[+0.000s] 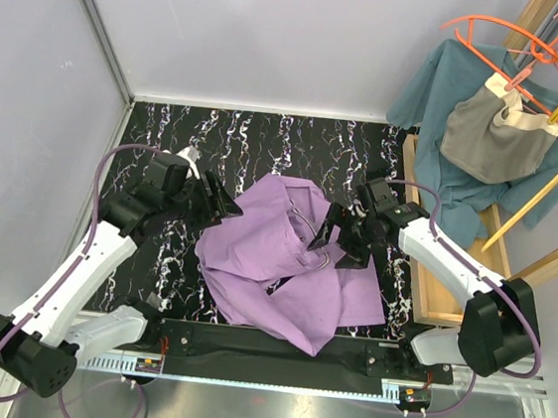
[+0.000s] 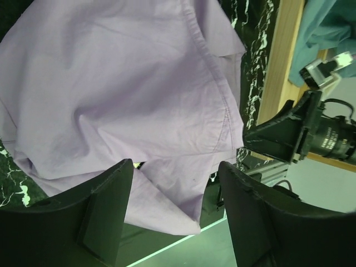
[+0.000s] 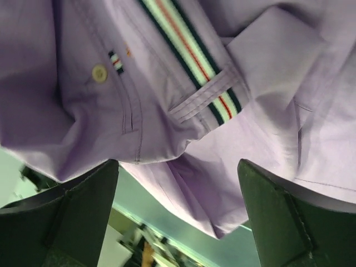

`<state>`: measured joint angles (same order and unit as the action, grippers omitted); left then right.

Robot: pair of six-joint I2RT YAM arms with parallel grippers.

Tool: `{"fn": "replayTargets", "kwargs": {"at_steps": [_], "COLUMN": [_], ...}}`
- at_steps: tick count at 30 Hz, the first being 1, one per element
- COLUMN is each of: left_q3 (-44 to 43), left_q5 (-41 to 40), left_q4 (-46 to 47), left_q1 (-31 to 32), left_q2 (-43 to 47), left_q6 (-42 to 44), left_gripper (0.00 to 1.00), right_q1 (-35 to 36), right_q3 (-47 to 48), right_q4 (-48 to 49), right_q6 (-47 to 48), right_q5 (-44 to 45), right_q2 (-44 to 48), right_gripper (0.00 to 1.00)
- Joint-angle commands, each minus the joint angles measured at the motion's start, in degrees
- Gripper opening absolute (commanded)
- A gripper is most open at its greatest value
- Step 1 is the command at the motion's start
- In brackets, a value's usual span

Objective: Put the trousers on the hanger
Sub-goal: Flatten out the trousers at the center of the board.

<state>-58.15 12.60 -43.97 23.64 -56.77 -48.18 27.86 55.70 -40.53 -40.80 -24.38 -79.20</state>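
Black marbled counter, pale walls round it. Trousers lie crumpled mid-counter btwn the two arms, one part trailing toward the near edge. Striped waistband & a button fill the right wrist view. Left end effector sits at the trousers' left edge, fingers partly open, nothing gripped. Right end effector is over the cloth's right side, spread wide, no grip. Wooden rack at right w/ teal shirt, grey garment & orange hangers.
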Motion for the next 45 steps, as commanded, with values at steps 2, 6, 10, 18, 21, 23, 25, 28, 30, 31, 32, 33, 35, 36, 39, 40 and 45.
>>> {"fn": "replayTargets", "kwargs": {"at_steps": [2, 6, 10, 18, 21, 23, 25, 28, 30, 31, 32, 33, 35, 36, 39, 40, 45], "left_q3": [-3.4, -3.5, -4.3, -7.1, -8.2, -8.9, -9.7, -10.1, -10.0, -9.9, -10.0, -10.0, -10.5, -10.8, -12.5, -13.1, -18.7], "left_q5": [0.1, -0.5, -1.9, -1.5, -1.3, -1.3, -1.3, -1.4, -1.5, -1.4, -1.4, -1.0, -0.8, -0.7, -2.3, -2.8, -1.5], "left_q4": [1.5, 1.6, 1.4, 1.2, 1.3, 0.8, 0.5, 0.6, 0.6, 0.5, 0.3, 0.0, -0.4, -0.8, -1.7, -2.9, -1.3], "left_q1": [0.3, 0.3, 0.3, 0.3, 0.3, 0.3, 0.3, 0.3, 0.2, 0.2, 0.0, 0.0, -0.3, -0.5, -0.5, -0.4, 2.0], "left_q2": [-0.5, -1.2, -1.6, -4.8, -6.2, -7.1, -7.7, -7.9, -7.9, -7.8, -8.0, -8.3, -8.9, -9.1, -11.2, -12.1, -21.3], "left_q6": [-0.9, -1.4, -1.2, -0.4, -0.2, -0.2, 0.0, 0.2, 0.8, 1.1, 1.3, 1.9, 2.4, 2.7, 2.0, 1.4, 1.2], "left_gripper": [0.67, 0.67, 0.67, 0.67, 0.67, 0.67, 0.67, 0.67, 0.67, 0.67, 0.67, 0.68, 0.68, 0.68, 0.68, 0.68, 0.68], "right_q1": [-0.1, -0.5, -1.0, -1.0, -0.6, -0.1, 0.8, 2.3, 2.8, 2.9, 3.0, 3.3, 4.0, 4.5, 5.9, 6.4, 6.6], "right_q3": [1.6, 2.2, 2.0, -1.4, -1.4, -1.9, -2.3, -1.7, -2.1, -2.3, -2.3, -0.8, 1.6, 3.5, 3.3, 2.3, -10.0], "right_q4": [-1.3, -2.6, -6.3, -0.5, 1.3, 3.7, 5.8, 6.2, 6.2, 7.2, 7.0, 5.6, -1.6, -4.1, -13.4, -18.2, -23.3], "right_q6": [-12.0, -16.0, -18.0, -24.4, -27.1, -29.9, -31.5, -31.9, -31.0, -30.5, -27.7, -25.6, -17.9, -15.3, -8.0, -6.8, -8.9], "right_q5": [6.1, 9.6, 13.1, 5.8, 4.2, 2.9, 1.4, 2.0, 1.9, 1.2, 0.3, 0.7, 5.8, 8.2, 15.8, 17.7, 16.7], "right_q2": [-1.1, 0.3, 3.2, -1.5, -3.0, -4.3, -5.6, -7.9, -9.0, -9.5, -9.7, -9.7, -7.6, -6.2, 1.1, 5.0, 17.9], "right_gripper": [0.95, 0.86, 0.88, 0.93, 0.87, 0.80, 0.67, 0.61, 0.56, 0.33, 0.22, 0.15, 0.10, 0.09, 0.01, 0.00, 0.00]}}
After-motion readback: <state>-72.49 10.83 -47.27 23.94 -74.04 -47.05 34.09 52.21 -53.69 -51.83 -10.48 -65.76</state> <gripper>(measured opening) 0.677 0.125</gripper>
